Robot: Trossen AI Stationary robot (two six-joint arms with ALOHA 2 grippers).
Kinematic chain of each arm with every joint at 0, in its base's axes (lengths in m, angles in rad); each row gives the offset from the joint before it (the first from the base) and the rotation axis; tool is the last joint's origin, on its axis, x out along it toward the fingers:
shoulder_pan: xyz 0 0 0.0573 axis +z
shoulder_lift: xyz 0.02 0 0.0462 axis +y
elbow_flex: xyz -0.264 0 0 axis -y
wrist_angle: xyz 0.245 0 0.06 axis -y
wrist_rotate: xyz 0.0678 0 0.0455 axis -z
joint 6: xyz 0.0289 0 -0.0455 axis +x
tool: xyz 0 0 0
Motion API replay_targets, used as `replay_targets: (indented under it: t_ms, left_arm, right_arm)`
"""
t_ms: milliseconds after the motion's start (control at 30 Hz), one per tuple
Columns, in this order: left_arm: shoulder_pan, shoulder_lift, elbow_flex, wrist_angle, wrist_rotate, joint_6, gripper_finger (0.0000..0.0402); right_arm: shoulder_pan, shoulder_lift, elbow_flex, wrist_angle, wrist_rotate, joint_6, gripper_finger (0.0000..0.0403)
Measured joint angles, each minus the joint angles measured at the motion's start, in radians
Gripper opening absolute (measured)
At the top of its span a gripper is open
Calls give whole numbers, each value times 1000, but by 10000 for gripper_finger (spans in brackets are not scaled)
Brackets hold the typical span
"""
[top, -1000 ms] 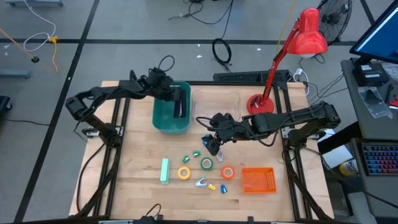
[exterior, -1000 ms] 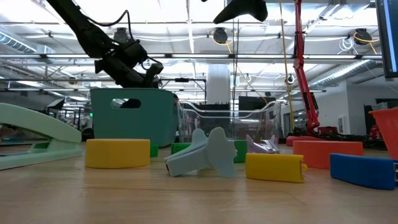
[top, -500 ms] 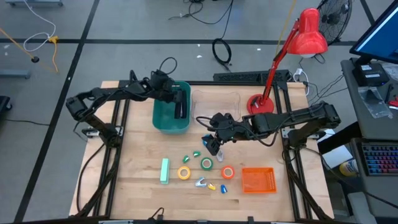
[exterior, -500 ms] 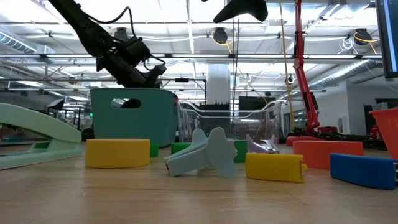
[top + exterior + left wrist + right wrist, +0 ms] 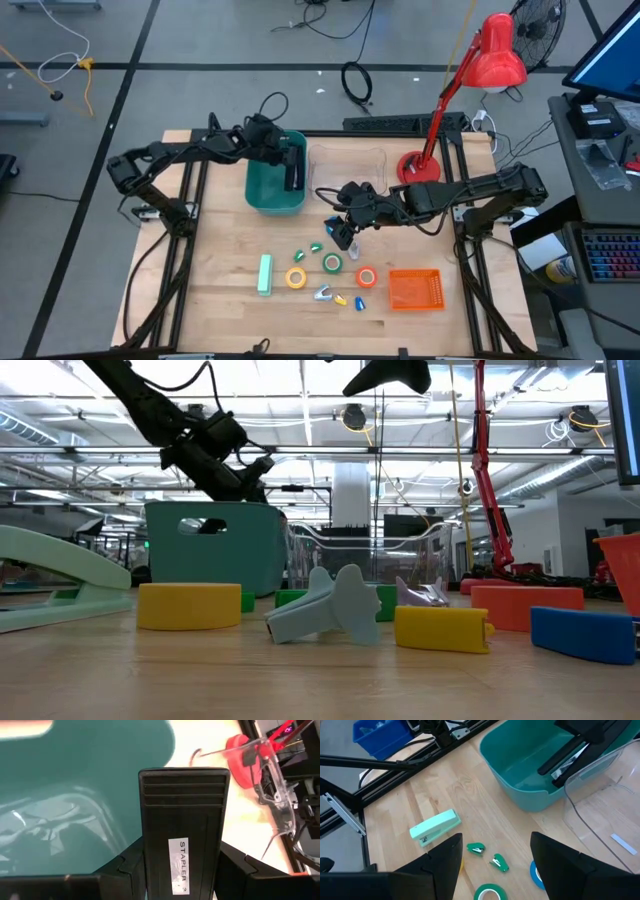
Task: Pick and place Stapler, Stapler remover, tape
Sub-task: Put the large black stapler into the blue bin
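Note:
My left gripper [image 5: 284,157] is over the teal bin [image 5: 262,190], shut on a black stapler [image 5: 182,820] labelled "STAPLER", also seen as the dark bar [image 5: 293,170] in the high view. My right gripper [image 5: 344,234] hovers open above the table's middle, just over the blue tape [image 5: 536,872]. On the wood lie a mint stapler [image 5: 264,274], yellow tape [image 5: 296,278], green tape [image 5: 332,263], orange tape [image 5: 366,277], two green staple removers [image 5: 308,251], and grey, yellow and blue removers [image 5: 340,297]. My left gripper pinches the black stapler between its two fingers [image 5: 131,865], one on each long side, at the stapler's rear part [image 5: 181,880]. The stapler lies across the fingers. It slants down into the bin's opening [image 5: 565,755], free end lower; whether that end touches the bin is hidden.
A clear plastic container [image 5: 348,166] stands right of the bin. An orange basket [image 5: 414,289] sits at the near right. A red desk lamp [image 5: 420,165] has its base at the far right. Bare wood lies near the left and front edges.
My left gripper, with the black stapler, has shifted a little toward the table's right over the bin and risen slightly. My right arm has kept still.

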Motion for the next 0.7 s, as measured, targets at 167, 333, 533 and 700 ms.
replay_targets:
  t_ms: [167,333,533,700]
  left_arm:
    - [-1,39,15,-56,-28,6,166]
    - [-3,93,16,-52,-26,5,166]
    - [-3,130,17,-15,0,-17,166]
    - [5,150,18,-14,0,-30,166]
  right_arm:
    - [0,0,0,7,-2,3,226]
    - [0,0,0,26,-2,1,224]
    - [0,0,0,27,-2,1,224]
    - [0,0,0,29,-2,1,224]
